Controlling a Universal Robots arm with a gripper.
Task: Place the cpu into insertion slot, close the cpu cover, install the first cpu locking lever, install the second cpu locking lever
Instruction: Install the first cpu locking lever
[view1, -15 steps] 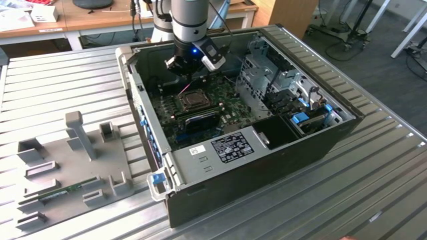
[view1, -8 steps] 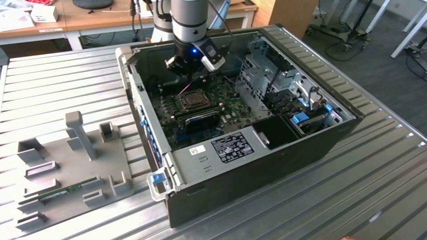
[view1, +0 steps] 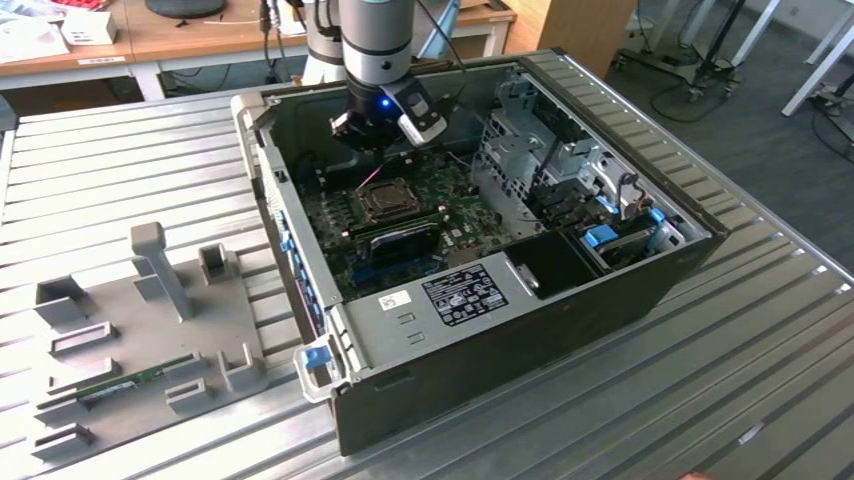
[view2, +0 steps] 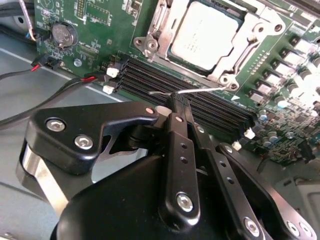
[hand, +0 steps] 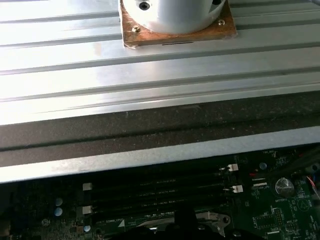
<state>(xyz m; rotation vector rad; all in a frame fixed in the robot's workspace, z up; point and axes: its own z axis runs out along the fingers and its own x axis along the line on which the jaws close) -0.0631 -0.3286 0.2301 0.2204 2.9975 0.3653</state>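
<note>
The cpu (view2: 210, 35) lies flat in the insertion slot (view2: 150, 47) on the green motherboard, its grey top showing. The silvery cpu cover (view2: 165, 22) is folded down around it. A thin wire locking lever (view2: 200, 90) runs along the socket edge beside the memory slots, its hooked end free. My gripper (view2: 176, 102) is at that lever, its black fingers closed together and the tip touching the wire. A second lever (view2: 247, 50) lies along the adjoining socket edge. In the exterior view the gripper (view1: 387, 130) hangs inside the open computer case, just above the socket (view1: 388, 200).
Long black memory slots (view2: 150, 80) lie right beside the lever. A coin battery (view2: 64, 34) and red-black cables (view2: 50, 70) are nearby. Case walls (view1: 267, 200) and a drive cage (view1: 574, 170) hem in the board. A grey fixture plate (view1: 147, 330) rests on the slatted table.
</note>
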